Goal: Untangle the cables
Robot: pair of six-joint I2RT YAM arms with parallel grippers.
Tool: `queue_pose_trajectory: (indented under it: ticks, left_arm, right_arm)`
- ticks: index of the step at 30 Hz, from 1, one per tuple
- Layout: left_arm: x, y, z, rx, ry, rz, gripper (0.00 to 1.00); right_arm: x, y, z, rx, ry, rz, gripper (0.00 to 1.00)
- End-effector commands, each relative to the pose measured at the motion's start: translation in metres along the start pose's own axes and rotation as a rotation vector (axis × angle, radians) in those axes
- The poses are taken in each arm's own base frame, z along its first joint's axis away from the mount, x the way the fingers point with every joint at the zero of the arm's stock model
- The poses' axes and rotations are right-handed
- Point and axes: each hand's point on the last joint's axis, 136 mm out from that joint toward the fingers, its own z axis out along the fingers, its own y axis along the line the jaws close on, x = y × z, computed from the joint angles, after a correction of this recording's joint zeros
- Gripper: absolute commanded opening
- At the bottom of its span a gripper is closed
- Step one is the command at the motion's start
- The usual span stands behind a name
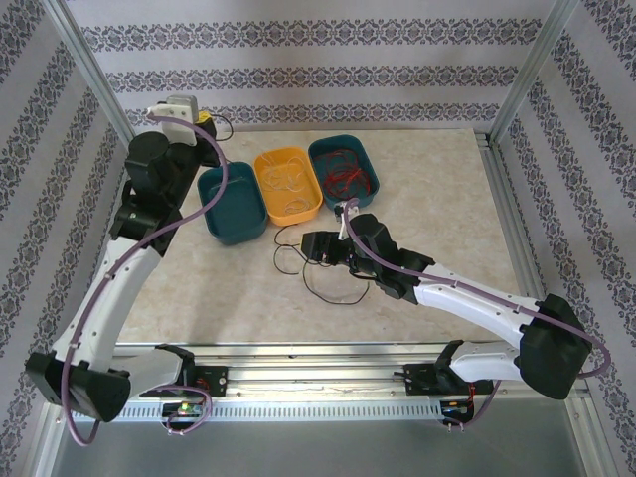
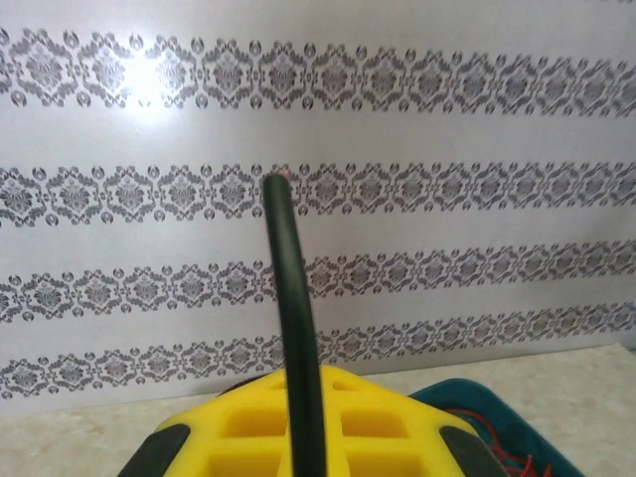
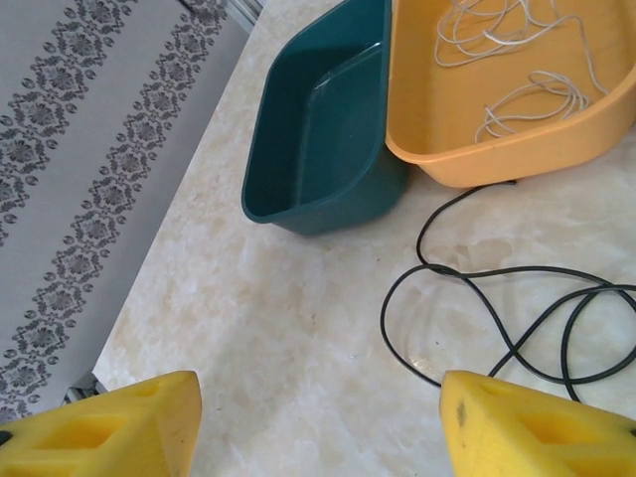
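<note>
1. My left gripper [image 1: 199,117] [image 2: 308,386] is raised by the back wall, at 11 o'clock from the empty teal tray [image 1: 234,209]. Its jaws are clenched. The held black cable [image 2: 288,278] stands straight up out of the seam between the yellow pads [image 2: 238,422].
2. The empty teal tray is the leftmost of three set side by side on the table [image 1: 447,199]. It touches the yellow tray [image 1: 298,214] at its 3 o'clock.
3. The yellow tray holds the white cables [image 1: 286,179] [image 3: 507,40], in loose coils.
4. The second teal tray [image 1: 316,159] [image 2: 497,417], at 2 o'clock from the yellow tray, holds the red cables [image 1: 343,171] [image 2: 507,462].
5. The loose black cable [image 3: 517,268] lies in open loops on the table at 6 o'clock from the yellow tray, one end running under that tray's near wall.
6. My right gripper [image 1: 311,245] [image 3: 318,417] hangs well above the table over those loops, at 6 o'clock from the yellow tray. Its jaws are released and spread wide, with bare table between them. The loops pass well below the right-hand finger [image 3: 527,427]; there is no contact.
</note>
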Motion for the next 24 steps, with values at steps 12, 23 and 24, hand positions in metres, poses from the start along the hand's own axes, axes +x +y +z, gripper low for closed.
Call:
queue_pose_trajectory:
  ticks: [12,23,24]
  left_arm:
    - [0.118,0.034,0.043,-0.122,0.209,0.062,0.0]
    - [0.217,0.037,0.062,-0.129,0.442,0.036,0.0]
    - [0.225,0.037,0.064,-0.126,0.471,0.025,0.0]
  right_arm:
    - [-0.004,-0.014,-0.014,0.072,-0.027,-0.02,0.67]
    - [-0.01,-0.022,-0.034,0.121,-0.065,-0.03,0.67]
    - [-0.01,-0.023,-0.036,0.127,-0.068,-0.032,0.67]
